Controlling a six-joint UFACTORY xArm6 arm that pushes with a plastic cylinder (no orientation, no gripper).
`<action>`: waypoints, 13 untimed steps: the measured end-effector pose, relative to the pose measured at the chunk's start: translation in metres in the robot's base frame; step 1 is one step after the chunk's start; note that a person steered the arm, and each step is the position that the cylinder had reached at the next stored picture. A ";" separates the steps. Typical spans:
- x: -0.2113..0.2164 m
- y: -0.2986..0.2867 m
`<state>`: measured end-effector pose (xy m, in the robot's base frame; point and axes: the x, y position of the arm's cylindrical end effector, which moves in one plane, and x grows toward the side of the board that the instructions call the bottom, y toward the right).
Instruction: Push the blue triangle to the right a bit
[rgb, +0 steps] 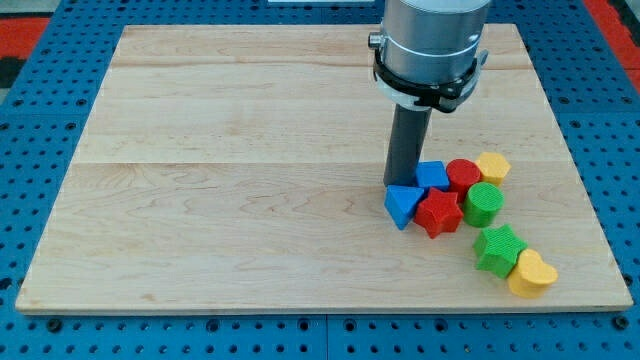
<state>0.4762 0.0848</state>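
Observation:
The blue triangle (401, 205) lies on the wooden board (230, 180) at the centre right, at the left end of a cluster of blocks. My tip (401, 184) stands just above the triangle in the view, touching or nearly touching its upper edge. The triangle's right side touches a red star-shaped block (438, 212). A blue cube-like block (433, 175) sits right of my tip.
A red cylinder (463, 175), a yellow block (493, 166) and a green cylinder (484, 203) sit right of the triangle. A green star-shaped block (498, 249) and a yellow heart-shaped block (531, 274) lie lower right. The board's right edge (585, 180) is close.

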 end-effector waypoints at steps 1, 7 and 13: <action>0.000 -0.014; 0.008 -0.034; 0.020 0.001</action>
<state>0.4961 0.0860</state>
